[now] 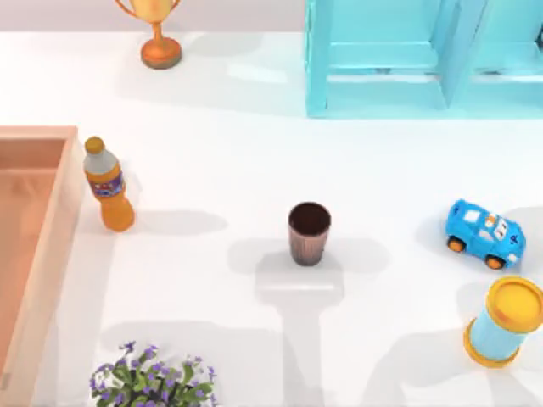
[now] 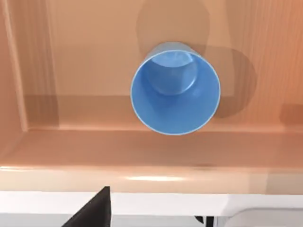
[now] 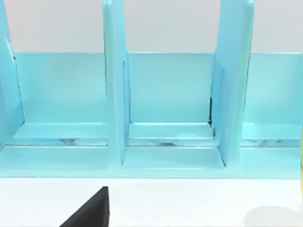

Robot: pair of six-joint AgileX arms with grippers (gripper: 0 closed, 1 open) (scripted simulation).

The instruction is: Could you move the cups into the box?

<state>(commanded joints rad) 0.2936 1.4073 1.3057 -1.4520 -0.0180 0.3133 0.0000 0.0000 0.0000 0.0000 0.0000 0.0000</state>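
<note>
Sitting on the biggest thing here, the white table (image 1: 221, 153), is pretty much everything else; next in size is the turquoise shelf unit (image 1: 399, 59) along the far edge toward the right, and the right wrist view looks straight into its open compartments (image 3: 170, 94); the box (image 1: 38, 246), pale peach wood with thick walls, runs along the left edge of the table; the left wrist view looks down into it, and the light blue cup (image 2: 175, 90) is standing upright on the box floor (image 2: 94, 47), near one inner wall, mouth open toward the camera; so that one's in.

The brown cup (image 1: 309, 233), ribbed sides, stands upright near the middle of the table, well apart from the box and touching nothing; the blue cylinder (image 1: 505, 322) with its yellow-orange lid is at the right edge, with the blue toy car (image 1: 484, 233) just beyond it; an orange drink bottle (image 1: 106, 184) stands just beside the box's right wall; a golden trophy (image 1: 157, 30) is at the far edge, and a purple-flowered plant (image 1: 153, 381) at the near edge.

As for the claws: each wrist view just has a dark sliver at the frame edge, so honestly can't tell if either gripper is released or clenched.
</note>
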